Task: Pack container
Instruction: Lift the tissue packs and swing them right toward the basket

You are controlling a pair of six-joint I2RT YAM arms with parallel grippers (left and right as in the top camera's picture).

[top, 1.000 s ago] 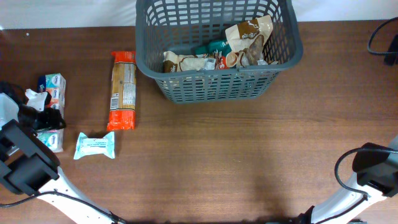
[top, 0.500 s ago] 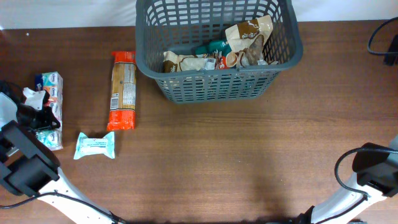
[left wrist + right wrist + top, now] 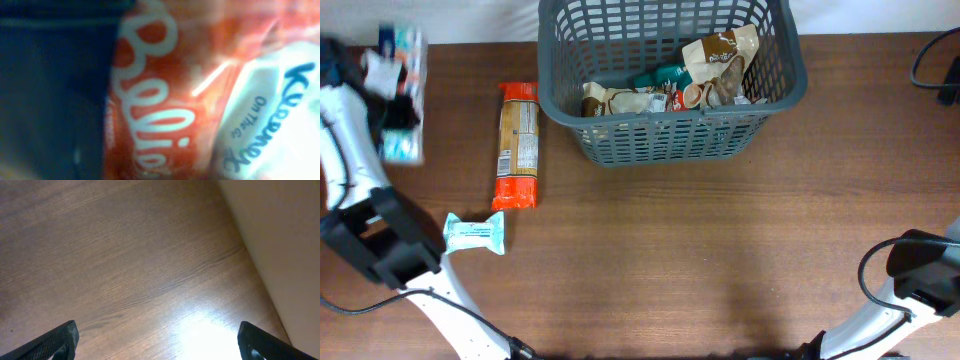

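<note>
The container (image 3: 665,142) is a dark grey slotted basket at the table's far middle, holding several snack packets. My left gripper (image 3: 398,108) is shut on a multipack of tissues (image 3: 408,45) and holds it raised at the far left, motion-blurred. An orange packet (image 3: 517,145) lies left of the basket, and a small white tissue packet (image 3: 473,233) lies nearer me. The left wrist view is blurred and shows the multipack's orange and white Kleenex wrapping (image 3: 270,115); its fingers are hidden. My right gripper (image 3: 157,342) is open over bare wood.
The right arm's base (image 3: 925,272) sits at the near right corner. A black cable (image 3: 935,65) lies at the far right edge. A pale wall edge (image 3: 280,240) borders the table in the right wrist view.
My left gripper has lifted the tissue multipack off the table and carried it toward the far left corner. The right arm and the other packets have not moved.
</note>
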